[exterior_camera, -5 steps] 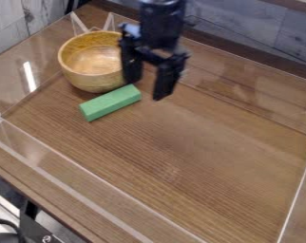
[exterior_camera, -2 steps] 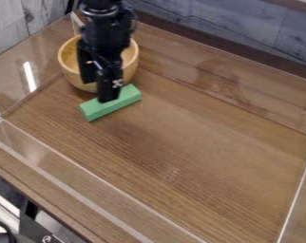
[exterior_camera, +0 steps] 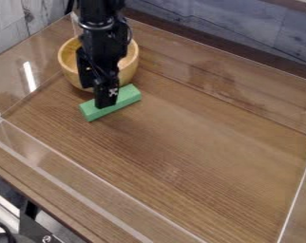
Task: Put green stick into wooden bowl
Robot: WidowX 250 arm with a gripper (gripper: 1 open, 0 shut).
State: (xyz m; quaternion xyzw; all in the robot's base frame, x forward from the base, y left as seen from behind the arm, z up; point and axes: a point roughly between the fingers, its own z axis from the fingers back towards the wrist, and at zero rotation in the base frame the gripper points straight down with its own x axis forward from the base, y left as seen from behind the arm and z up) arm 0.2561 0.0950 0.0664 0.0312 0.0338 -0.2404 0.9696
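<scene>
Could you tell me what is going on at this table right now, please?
A single black robot arm is reaching down over a small bright green rectangular stick that lies flat on the brown wooden table. Its gripper points straight down with the fingers open, right at the stick's middle; the stick is not lifted. Just behind it stands the round light tan wooden bowl, partly hidden by the arm, and nothing can be seen in the part of its hollow that shows.

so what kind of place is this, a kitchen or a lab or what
Probably a lab test bench, not a kitchen: a wooden table fenced by clear plastic walls, with one robot gripper working over a green stick and wooden bowl.
</scene>
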